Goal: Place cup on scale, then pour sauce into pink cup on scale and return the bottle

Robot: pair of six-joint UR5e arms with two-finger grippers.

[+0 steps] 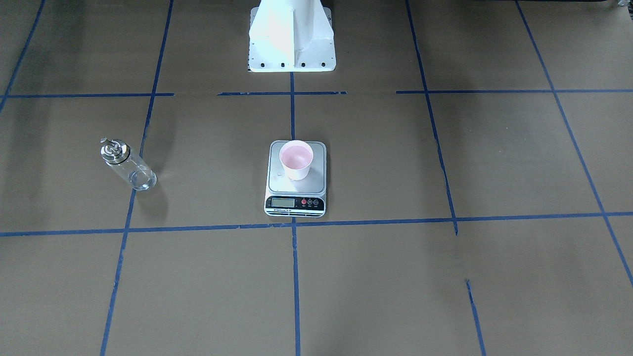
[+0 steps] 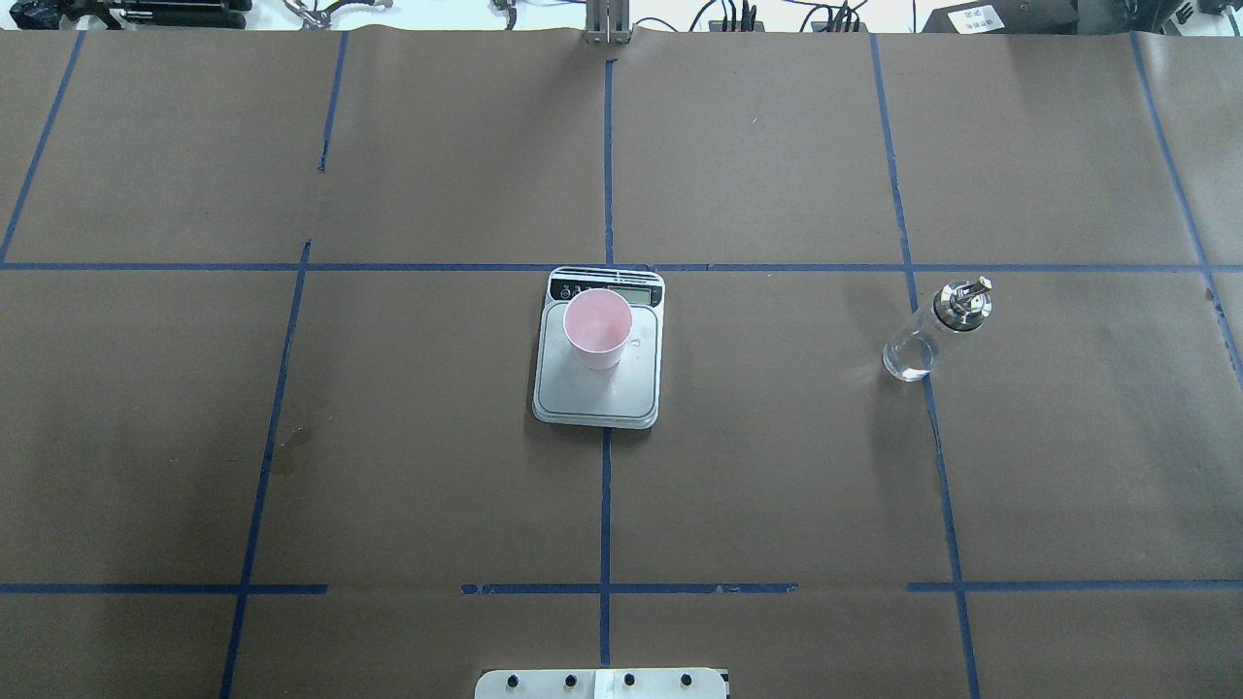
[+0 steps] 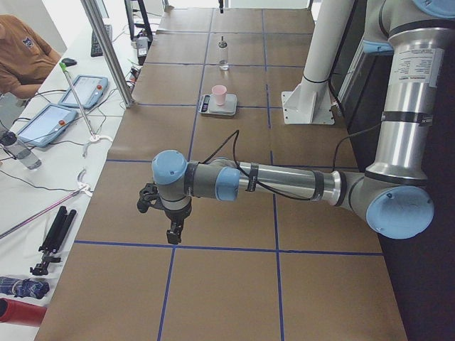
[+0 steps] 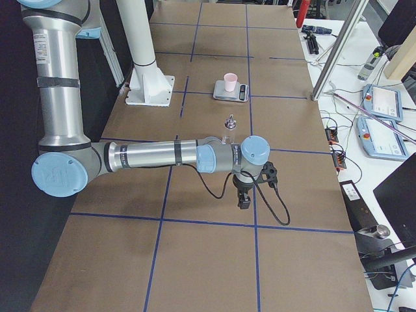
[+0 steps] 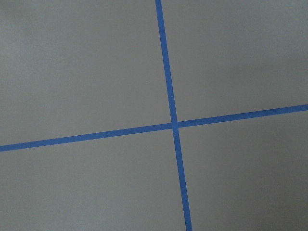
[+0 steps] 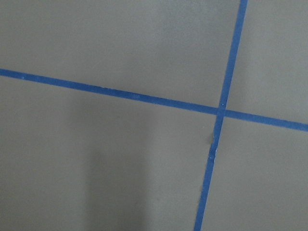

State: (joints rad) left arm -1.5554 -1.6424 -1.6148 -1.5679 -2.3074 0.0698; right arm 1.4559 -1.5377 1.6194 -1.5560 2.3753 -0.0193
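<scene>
Paper, light and crushable: the small tapered pink paper cup stands upright on the flat steel-topped kitchen scale, at centre. Well to its right stands the small clear glass bottle, likely slick and breakable; grip its body below the silver collar. The scale's panel print is unreadable, and no bottle label shows. Left gripper and right gripper hang far from both; spread or closed, I cannot tell.

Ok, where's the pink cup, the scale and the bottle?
cup [image 1: 295, 156]: front-facing view, on its pink inside.
scale [image 1: 294, 202]: front-facing view, on its black front panel.
bottle [image 2: 913, 351]: overhead view, on its clear glass body.
</scene>
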